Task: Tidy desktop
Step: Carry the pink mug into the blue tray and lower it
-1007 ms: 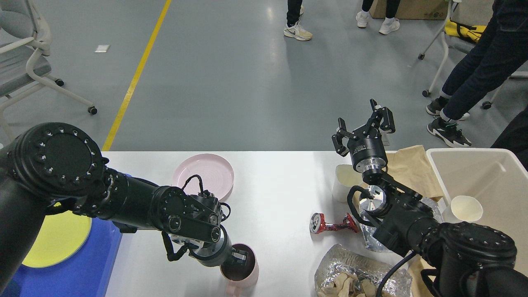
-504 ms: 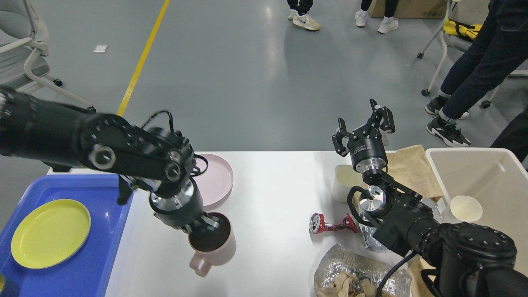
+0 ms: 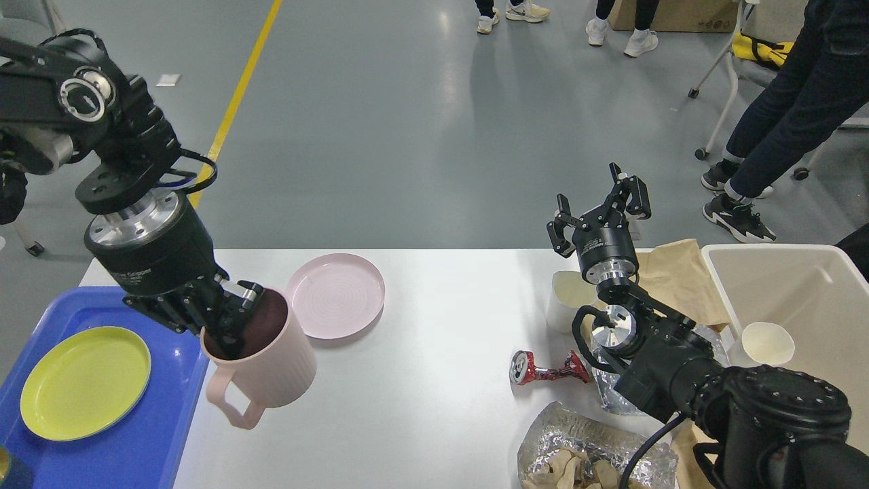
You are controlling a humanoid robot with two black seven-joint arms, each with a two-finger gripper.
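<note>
White desktop (image 3: 441,380) spread below both arms. Left gripper (image 3: 227,319) clamped on rim of pink mug (image 3: 261,360), lifted at tabletop's left edge; blue tray (image 3: 136,441) with yellow plate (image 3: 85,382) left of it, pink plate (image 3: 336,294) right. Right gripper (image 3: 601,204) raised, fingers apart, empty; crushed can (image 3: 543,370) below it.

From my remote station I count two plates: one pink plate (image 3: 335,295) near the table's far edge and one yellow plate (image 3: 84,382) in the one blue tray (image 3: 159,435) at the left edge. One pink mug (image 3: 266,370), two paper cups (image 3: 565,299) (image 3: 767,344), one crushed red can (image 3: 546,371), one beige bin (image 3: 808,285), two foil wrappers (image 3: 577,441), and two grippers (image 3: 227,319) (image 3: 597,204).
</note>
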